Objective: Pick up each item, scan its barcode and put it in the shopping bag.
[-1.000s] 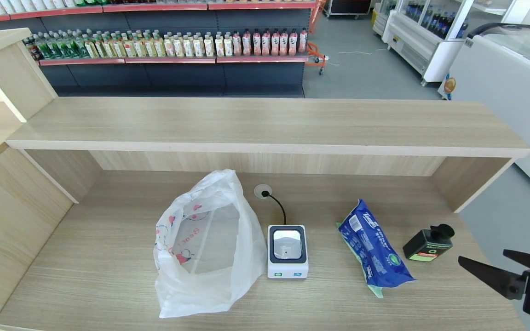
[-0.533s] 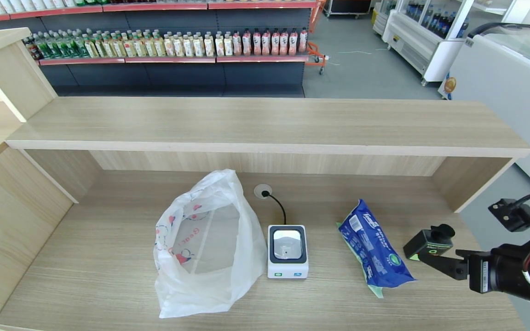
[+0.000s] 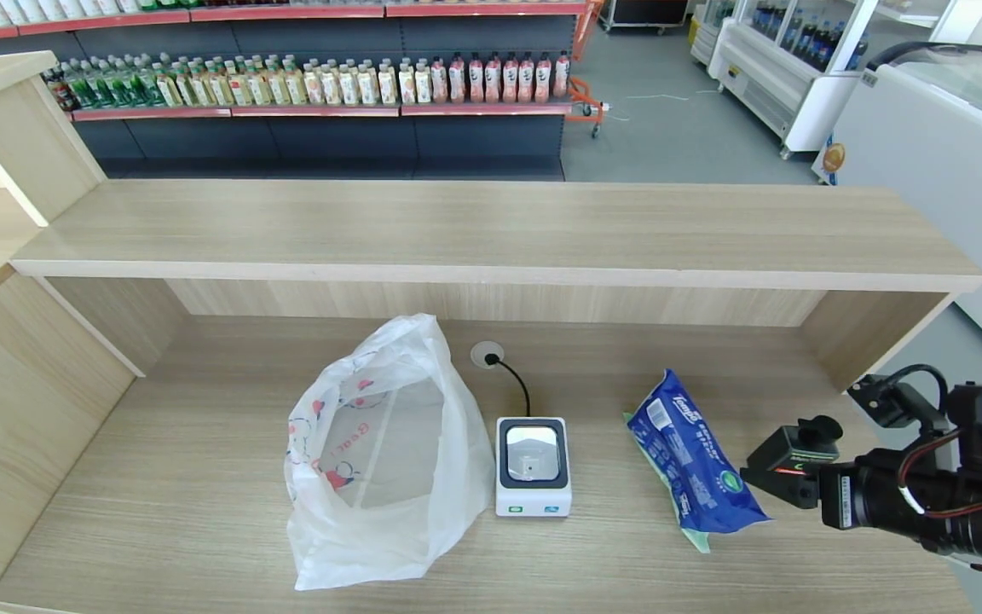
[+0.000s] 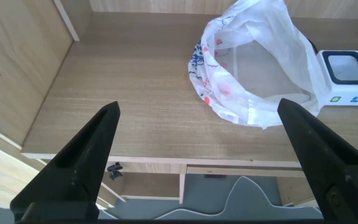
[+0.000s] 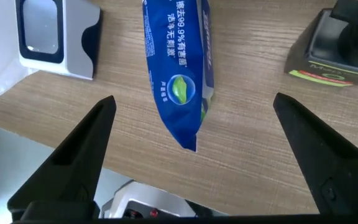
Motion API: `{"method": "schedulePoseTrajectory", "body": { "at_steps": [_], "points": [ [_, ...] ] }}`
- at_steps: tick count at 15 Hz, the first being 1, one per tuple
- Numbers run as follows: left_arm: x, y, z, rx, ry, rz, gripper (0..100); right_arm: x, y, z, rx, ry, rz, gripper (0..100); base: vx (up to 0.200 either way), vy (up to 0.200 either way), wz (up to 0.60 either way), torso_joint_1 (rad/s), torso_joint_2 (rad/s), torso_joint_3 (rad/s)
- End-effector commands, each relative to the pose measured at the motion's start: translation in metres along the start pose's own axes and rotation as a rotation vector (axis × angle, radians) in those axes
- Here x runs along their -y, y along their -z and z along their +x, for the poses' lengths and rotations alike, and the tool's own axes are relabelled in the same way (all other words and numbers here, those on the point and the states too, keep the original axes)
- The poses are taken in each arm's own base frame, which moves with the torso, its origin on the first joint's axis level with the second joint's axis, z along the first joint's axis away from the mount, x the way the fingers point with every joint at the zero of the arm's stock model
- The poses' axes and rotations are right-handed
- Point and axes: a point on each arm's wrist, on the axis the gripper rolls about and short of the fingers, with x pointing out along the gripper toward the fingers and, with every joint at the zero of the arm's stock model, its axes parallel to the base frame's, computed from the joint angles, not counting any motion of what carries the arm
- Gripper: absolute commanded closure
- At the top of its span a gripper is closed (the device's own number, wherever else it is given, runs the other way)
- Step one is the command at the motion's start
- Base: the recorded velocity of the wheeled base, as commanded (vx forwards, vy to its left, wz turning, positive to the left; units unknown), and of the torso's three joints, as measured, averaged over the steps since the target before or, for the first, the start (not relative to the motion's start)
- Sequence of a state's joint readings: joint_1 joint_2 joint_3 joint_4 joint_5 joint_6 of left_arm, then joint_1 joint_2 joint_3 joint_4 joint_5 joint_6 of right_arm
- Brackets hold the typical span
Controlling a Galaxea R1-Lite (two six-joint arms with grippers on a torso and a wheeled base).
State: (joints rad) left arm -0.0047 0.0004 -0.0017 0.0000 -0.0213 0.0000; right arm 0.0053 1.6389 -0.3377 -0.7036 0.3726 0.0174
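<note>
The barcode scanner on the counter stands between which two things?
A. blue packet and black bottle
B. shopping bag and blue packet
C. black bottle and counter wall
B: the barcode scanner has the shopping bag on the robot's left of it and the blue packet on its right.

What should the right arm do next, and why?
Probably move the right gripper across, then straight down onto the blue pack and close. Its jaws stand open beside the pack, which lies flat and unheld on the counter. The black bottle sits close to one side, so a straight descent looks safest.
</note>
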Motion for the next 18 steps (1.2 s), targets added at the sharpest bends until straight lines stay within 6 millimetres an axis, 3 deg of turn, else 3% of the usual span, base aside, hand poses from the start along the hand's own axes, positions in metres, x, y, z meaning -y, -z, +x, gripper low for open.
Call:
{"method": "schedulePoseTrajectory", "body": {
  "at_steps": [1,11,18],
  "points": [
    [0.0,0.0,0.0,0.0,0.002,0.0,0,0.007,0.003,0.02,-0.037,-0.017,0.013,0,0.0,0.0,0.0,0.0,0.0,0.0],
    [0.0,0.0,0.0,0.0,0.002,0.0,0,0.008,0.016,0.064,-0.08,-0.104,-0.005,0,0.0,0.0,0.0,0.0,0.0,0.0],
    [0.0,0.0,0.0,0.0,0.002,0.0,0,0.012,0.013,0.094,-0.081,-0.15,-0.013,0,0.0,0.0,0.0,0.0,0.0,0.0]
  ]
}}
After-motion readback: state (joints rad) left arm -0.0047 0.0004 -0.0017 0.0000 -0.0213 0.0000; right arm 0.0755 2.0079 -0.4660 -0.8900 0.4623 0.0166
